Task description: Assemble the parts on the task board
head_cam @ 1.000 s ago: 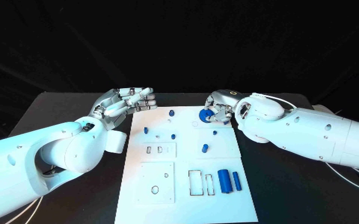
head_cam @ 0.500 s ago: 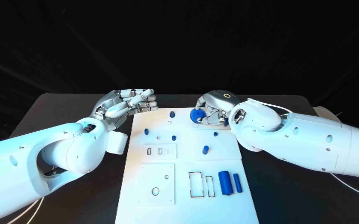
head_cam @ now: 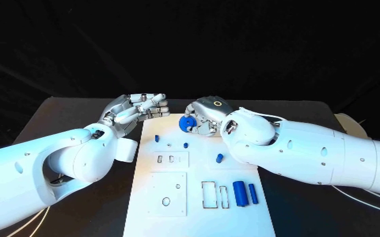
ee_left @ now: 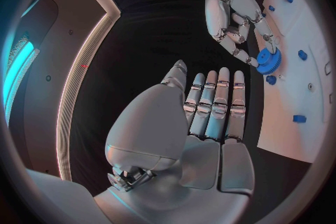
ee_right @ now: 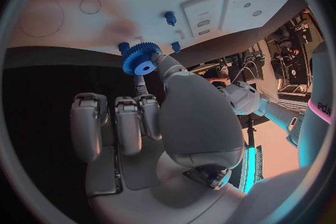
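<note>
You have the task board (head_cam: 198, 193) lying in the middle of the black table (head_cam: 55, 116), with your left hand (head_cam: 136, 109) just off its far left corner, holding nothing, its fingers straight and close together; your right hand (head_cam: 204, 117) hangs over the board's far end, pinching a blue gear (head_cam: 186, 123). Near the board's near right corner lie two blue cylinders (head_cam: 245, 193) side by side; small blue pegs (head_cam: 219, 158) stand toward the board's middle.

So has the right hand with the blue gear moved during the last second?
Yes. The right hand, holding the blue gear, has moved toward the robot's left across the far end of the task board, nearer the left hand.
</note>
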You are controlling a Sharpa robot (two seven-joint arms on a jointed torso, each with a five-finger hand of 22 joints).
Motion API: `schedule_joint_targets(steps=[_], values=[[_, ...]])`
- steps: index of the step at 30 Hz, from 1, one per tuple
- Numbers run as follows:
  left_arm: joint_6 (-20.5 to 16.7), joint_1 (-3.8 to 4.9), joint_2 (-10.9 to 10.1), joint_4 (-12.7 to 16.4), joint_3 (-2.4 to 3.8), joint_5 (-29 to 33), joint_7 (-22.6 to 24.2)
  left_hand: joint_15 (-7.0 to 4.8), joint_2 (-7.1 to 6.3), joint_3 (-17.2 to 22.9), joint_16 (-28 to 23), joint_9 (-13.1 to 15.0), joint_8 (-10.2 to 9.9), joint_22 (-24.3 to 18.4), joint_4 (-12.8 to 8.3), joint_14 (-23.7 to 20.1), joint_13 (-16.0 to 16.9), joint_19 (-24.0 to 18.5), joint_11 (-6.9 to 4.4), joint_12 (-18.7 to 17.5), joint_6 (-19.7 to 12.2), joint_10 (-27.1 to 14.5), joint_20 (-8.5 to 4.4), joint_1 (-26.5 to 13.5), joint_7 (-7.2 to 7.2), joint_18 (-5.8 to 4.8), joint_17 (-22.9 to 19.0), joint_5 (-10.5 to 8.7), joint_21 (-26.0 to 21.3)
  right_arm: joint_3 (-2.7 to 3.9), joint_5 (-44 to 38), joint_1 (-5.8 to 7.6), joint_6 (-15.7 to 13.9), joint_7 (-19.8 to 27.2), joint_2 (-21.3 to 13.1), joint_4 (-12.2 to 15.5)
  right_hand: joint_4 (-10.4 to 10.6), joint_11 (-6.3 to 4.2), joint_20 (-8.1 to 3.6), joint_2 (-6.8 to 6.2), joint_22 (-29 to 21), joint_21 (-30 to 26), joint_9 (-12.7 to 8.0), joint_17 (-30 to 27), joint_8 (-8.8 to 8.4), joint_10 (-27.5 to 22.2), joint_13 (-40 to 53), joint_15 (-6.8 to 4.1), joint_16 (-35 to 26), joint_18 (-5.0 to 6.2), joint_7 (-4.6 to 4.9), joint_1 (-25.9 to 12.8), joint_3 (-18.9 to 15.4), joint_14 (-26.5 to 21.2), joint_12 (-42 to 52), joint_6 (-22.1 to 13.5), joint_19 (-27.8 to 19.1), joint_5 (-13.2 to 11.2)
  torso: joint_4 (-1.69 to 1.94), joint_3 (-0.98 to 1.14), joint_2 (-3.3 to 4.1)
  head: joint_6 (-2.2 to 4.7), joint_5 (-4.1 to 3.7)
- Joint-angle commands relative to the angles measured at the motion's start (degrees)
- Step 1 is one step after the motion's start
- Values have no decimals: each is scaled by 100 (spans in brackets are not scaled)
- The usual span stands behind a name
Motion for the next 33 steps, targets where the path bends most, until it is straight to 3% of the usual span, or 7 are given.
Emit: schedule_joint_targets(steps=[1, 13, 33], values=[[106, 7, 24, 1, 5, 3, 34, 23, 61, 12, -34, -8, -18, -5, -24, -3, -8, 16, 34, -31, -8, -19, 1, -2, 32, 36, -5, 18, -27, -11, -197, -15, -25, -83, 125, -120, 1, 15, -27, -7, 841, 28, 17, 1476, 22, 42, 727, -53, 19, -59, -157, -37, 21, 589, 28, 191, 137, -37, -5, 4, 6, -7, 15], [100, 8, 44, -1, 5, 3, 36, 23, 61, 12, -34, -8, -18, -5, -24, -3, -8, 16, 34, -31, -8, -19, 1, -2, 32, 36, -5, 18, -27, -49, -174, -100, 117, -38, 555, -582, 9, 18, -29, -25, 836, 22, 10, 1473, 1, 39, 724, -52, 18, -57, -152, -63, 51, 588, 25, 188, 132, -66, -13, 10, 4, -30, 49], [89, 8, 39, -21, 5, 3, 45, 23, 61, 12, -34, -8, -18, -5, -24, -3, -8, 16, 34, -31, -8, -19, 1, -2, 32, 36, -5, 18, -27, -67, -123, -159, 260, -14, 721, -899, 45, 28, -26, -69, 820, 4, -6, 1467, -46, 26, 710, -45, 16, -52, -142, -153, 91, 587, 13, 187, 118, -97, -14, 9, 0, -55, 44]])
